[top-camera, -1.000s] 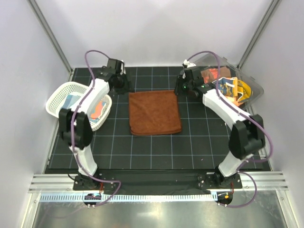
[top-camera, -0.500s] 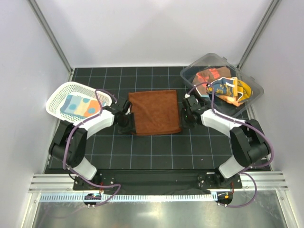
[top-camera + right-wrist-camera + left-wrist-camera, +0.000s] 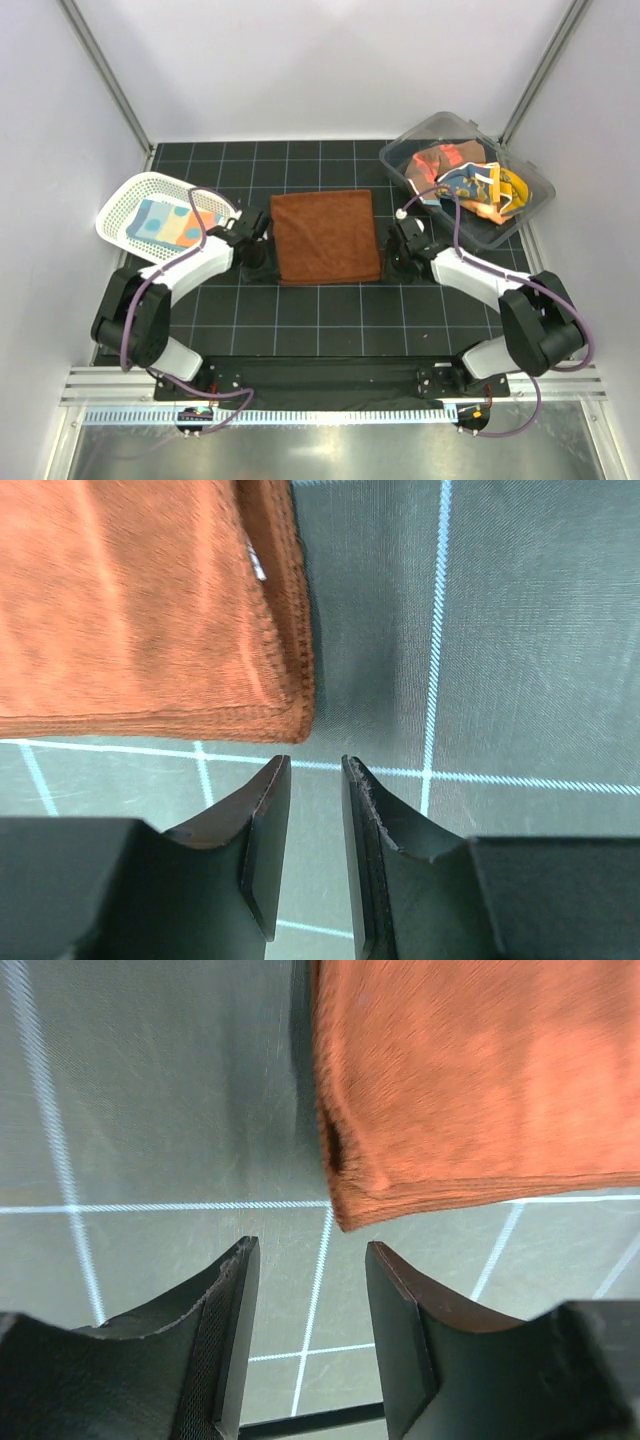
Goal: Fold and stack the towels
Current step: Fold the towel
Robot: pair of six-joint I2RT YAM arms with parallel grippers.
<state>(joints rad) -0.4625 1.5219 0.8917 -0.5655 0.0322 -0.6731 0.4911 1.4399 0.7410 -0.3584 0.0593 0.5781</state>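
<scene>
A plain rust-brown towel (image 3: 325,237) lies folded flat in the middle of the black grid mat. My left gripper (image 3: 256,268) is low at the towel's near left corner, open and empty; in the left wrist view the gripper (image 3: 310,1260) sits just below the towel corner (image 3: 345,1215). My right gripper (image 3: 398,265) is low at the near right corner, open a little and empty; in the right wrist view the gripper (image 3: 315,770) sits just below the corner (image 3: 295,720). Folded spotted towels (image 3: 170,223) lie in the white basket. Crumpled towels (image 3: 470,180) fill the clear bin.
The white mesh basket (image 3: 122,203) stands at the left of the mat, close to my left arm. The clear plastic bin (image 3: 535,195) stands at the back right, tilted. A metal rail runs along the near edge of the table.
Both arms have swung from the far corners of the towel down to its near corners and dropped low to the mat. The towel has stayed in place.
</scene>
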